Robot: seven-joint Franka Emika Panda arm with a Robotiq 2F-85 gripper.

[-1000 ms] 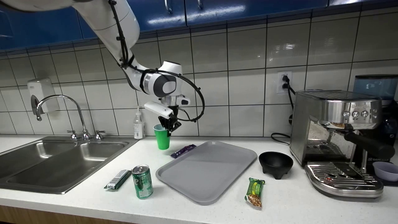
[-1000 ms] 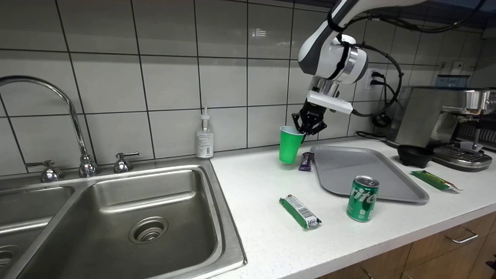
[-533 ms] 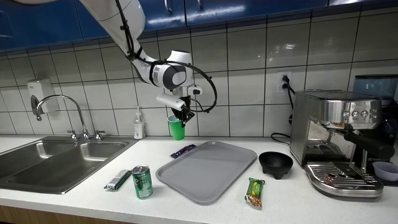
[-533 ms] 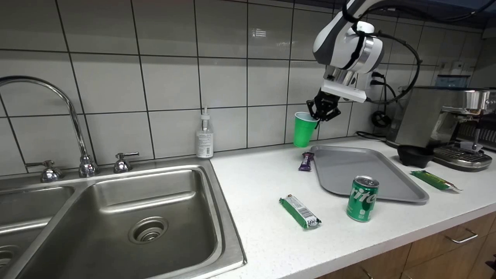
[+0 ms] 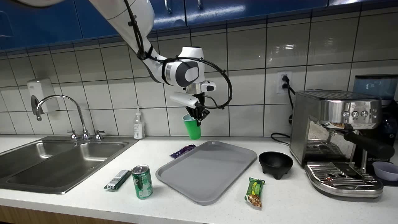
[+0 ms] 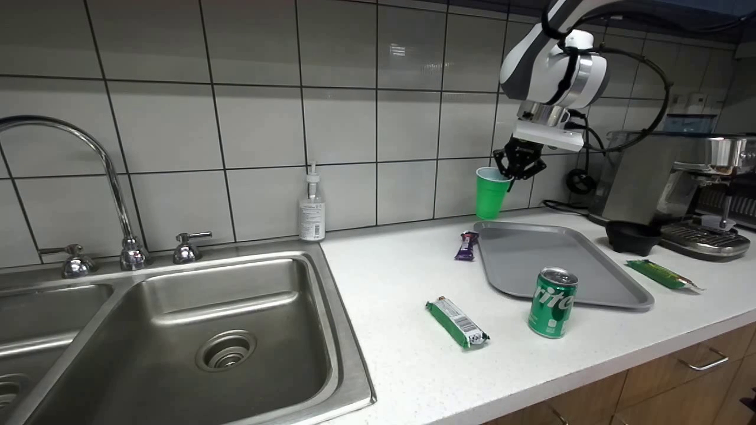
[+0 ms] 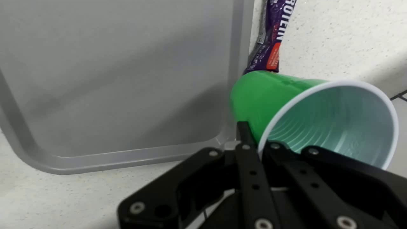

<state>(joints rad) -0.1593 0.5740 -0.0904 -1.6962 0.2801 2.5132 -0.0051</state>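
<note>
Grn cup [image 7: 265,97] w/ rim pinched in claw [image 7: 259,139], body below & beside it, sl. tilted

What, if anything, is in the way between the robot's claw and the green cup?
Nothing visible. The gripper is shut on the green cup, pinching its wall at the rim. The purple wrapped bar and the gray tray lie on the counter, not between gripper and cup.
</note>
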